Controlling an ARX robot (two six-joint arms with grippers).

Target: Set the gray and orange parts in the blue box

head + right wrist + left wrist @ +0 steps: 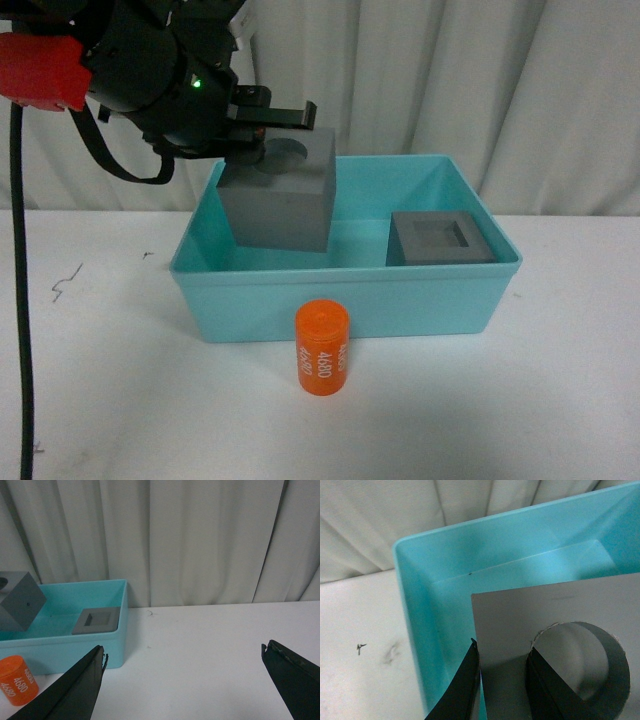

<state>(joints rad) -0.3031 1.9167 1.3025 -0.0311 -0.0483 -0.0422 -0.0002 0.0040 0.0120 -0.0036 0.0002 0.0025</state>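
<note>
A gray cube with a round hole (280,205) hangs tilted over the left half of the blue box (345,272). The left gripper (504,685) pinches it, one finger in the hole, one outside. A gray cube with a square recess (440,238) sits inside the box's right end. The orange cylinder (322,350) stands on the tabletop (560,400) just beside the box's front wall. The right gripper (183,651) is spread wide, empty.
</note>
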